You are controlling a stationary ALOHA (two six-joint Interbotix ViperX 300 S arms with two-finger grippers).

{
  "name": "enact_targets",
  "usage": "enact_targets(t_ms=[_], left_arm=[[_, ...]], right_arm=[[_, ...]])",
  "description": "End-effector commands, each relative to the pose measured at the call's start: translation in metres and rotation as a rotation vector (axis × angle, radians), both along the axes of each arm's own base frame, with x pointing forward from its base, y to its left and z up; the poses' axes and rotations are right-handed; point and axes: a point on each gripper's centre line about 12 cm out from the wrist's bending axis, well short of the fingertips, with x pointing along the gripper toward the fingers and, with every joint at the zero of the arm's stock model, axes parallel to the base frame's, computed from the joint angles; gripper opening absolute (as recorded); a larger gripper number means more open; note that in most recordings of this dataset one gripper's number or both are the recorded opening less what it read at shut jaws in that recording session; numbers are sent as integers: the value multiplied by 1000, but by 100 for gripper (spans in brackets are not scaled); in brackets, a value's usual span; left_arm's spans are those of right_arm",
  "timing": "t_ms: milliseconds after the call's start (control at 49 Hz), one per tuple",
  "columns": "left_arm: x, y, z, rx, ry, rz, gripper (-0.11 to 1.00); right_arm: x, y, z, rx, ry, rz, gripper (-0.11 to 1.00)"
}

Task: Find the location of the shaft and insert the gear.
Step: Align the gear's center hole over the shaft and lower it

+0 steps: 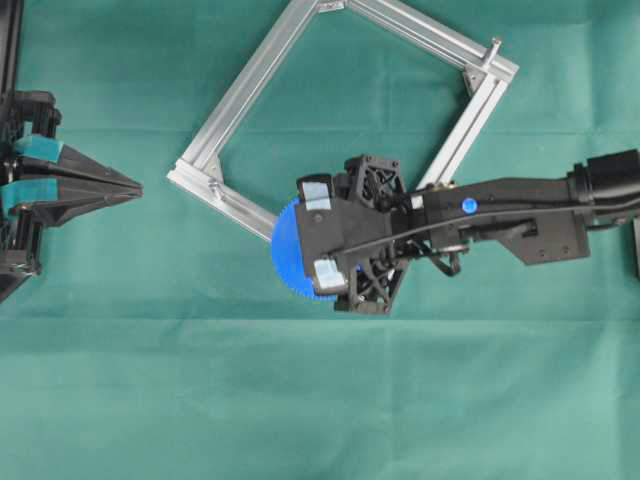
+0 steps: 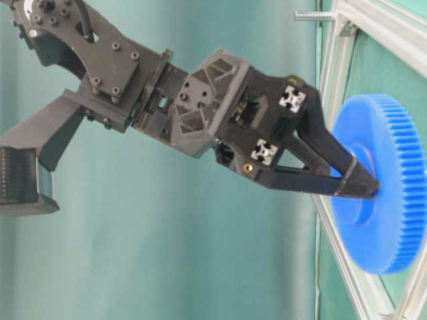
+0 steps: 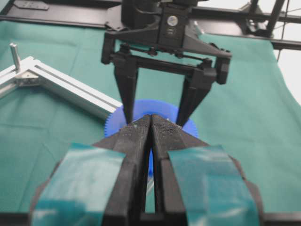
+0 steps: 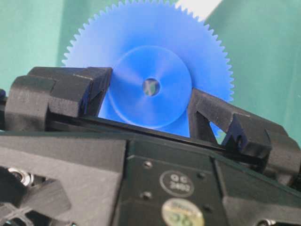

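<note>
My right gripper [image 1: 302, 240] is shut on the raised hub of the blue gear [image 1: 285, 250], one finger [image 4: 89, 84] on each side of it. The gear [image 2: 390, 213] sits flat-faced over the lower corner of the square aluminium frame [image 1: 255, 75]. Its small centre hole [image 4: 151, 87] shows a grey-green speck; I cannot tell what it is. The shaft is hidden from me, as the gear and gripper cover that corner. My left gripper [image 1: 135, 186] rests shut and empty at the left, its fingertips [image 3: 141, 123] pointing at the gear [image 3: 155, 106].
A bare metal post [image 1: 493, 45] stands on the frame's right corner and another post [image 3: 15, 54] on its left corner. Green cloth [image 1: 320, 400] covers the table. The right arm [image 1: 520, 210] reaches in from the right edge.
</note>
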Motion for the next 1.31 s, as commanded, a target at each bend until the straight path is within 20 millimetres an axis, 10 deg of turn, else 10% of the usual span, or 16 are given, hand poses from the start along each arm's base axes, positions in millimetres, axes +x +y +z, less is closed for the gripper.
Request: enact_targets(t_ms=[0, 1285], left_arm=[[3, 0, 11, -2, -28, 2, 2], [2, 0, 10, -3, -23, 2, 2]], right_arm=[[-3, 8, 2, 15, -5, 9, 70], [-15, 13, -8, 41, 4, -22, 70]])
